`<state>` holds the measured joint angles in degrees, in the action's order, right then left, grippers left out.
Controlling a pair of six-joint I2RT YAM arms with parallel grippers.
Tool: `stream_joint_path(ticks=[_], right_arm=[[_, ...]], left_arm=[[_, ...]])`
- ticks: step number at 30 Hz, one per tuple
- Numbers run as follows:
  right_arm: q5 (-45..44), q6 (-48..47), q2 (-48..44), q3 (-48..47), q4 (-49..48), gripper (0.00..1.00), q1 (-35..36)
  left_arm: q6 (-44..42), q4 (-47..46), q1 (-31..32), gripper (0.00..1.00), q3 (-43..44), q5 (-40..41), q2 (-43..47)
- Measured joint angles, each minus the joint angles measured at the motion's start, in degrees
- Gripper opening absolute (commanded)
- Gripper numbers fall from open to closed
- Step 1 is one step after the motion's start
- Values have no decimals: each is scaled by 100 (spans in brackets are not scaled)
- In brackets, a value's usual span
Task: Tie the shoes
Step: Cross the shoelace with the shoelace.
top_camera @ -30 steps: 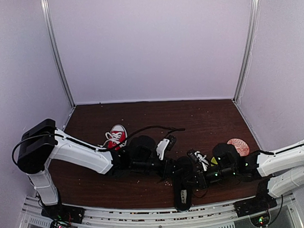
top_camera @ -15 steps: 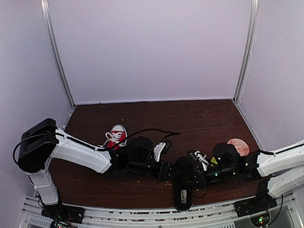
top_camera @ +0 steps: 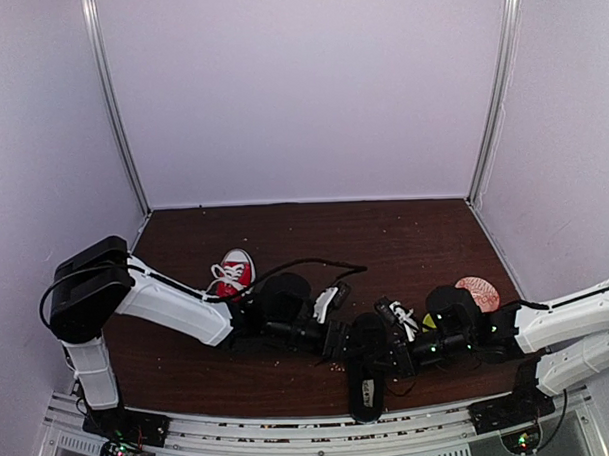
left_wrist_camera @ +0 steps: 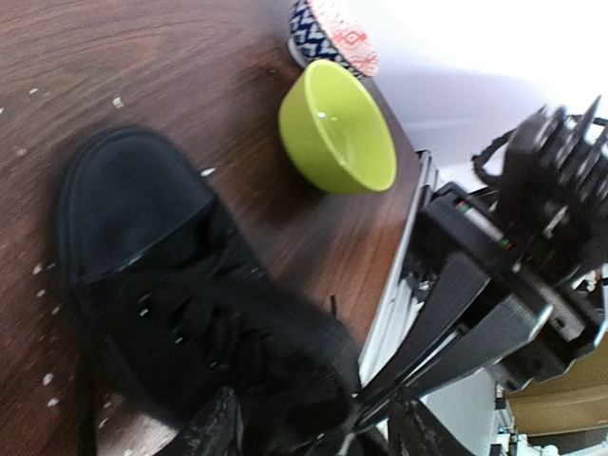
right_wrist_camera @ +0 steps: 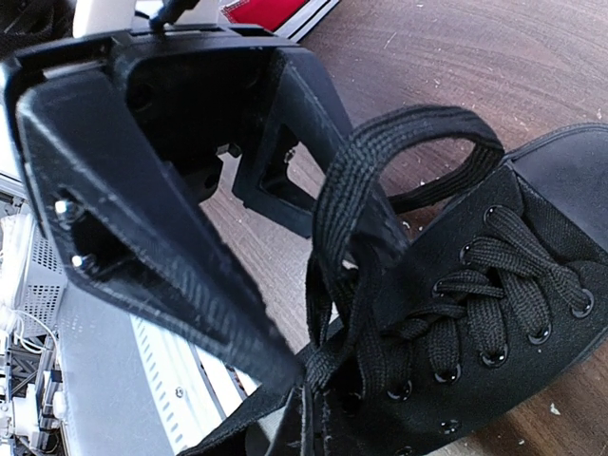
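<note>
The black shoe [top_camera: 367,371] lies near the table's front edge between my two grippers, toe pointing away from the rail. In the right wrist view the black shoe [right_wrist_camera: 503,313] has a black lace loop [right_wrist_camera: 404,133] standing up from its laced front. My right gripper [right_wrist_camera: 309,399] is shut on the black lace where its strands gather at the shoe's collar. My left gripper [left_wrist_camera: 313,439] is open, its fingers [left_wrist_camera: 204,427] straddling the rear of the black shoe [left_wrist_camera: 180,285]. The red sneaker [top_camera: 233,272] with white laces sits behind the left arm, untouched.
A green bowl [left_wrist_camera: 338,128] and a patterned bowl [left_wrist_camera: 332,28] stand right of the black shoe; the patterned bowl [top_camera: 477,292] is beside the right arm. The metal front rail [top_camera: 292,429] runs close under both grippers. Crumbs dot the brown table [top_camera: 405,239].
My left gripper has widened its jaws and slid slightly toward the front edge and the black shoe. The right gripper has kept its hold and not moved.
</note>
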<state>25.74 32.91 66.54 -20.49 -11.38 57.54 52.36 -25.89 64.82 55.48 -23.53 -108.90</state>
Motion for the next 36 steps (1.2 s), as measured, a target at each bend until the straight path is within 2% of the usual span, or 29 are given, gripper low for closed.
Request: stream_joint_path(ticks=[11,17,18,22,27,32,36], right_arm=[[-2,-17,2,-7,0,0,63],[-2,-26,31,-50,4,1,70],[-4,-26,31,-63,0,8,70],[-42,-42,-55,-70,57,30,70],[-289,-168,-730,-61,367,49,70],[-518,-310,-1322,17,514,60,-31],[-531,-402,-1283,170,503,63,-133]], left_arm=[[186,-105,0,35,328,-341,-280],[269,-114,0,4,374,-426,-319],[293,-120,0,0,378,-439,-321],[289,-343,0,0,352,-463,-321],[302,-789,0,0,201,-490,-321],[302,-973,0,0,175,-511,-321],[302,-1021,0,0,149,-522,-321]])
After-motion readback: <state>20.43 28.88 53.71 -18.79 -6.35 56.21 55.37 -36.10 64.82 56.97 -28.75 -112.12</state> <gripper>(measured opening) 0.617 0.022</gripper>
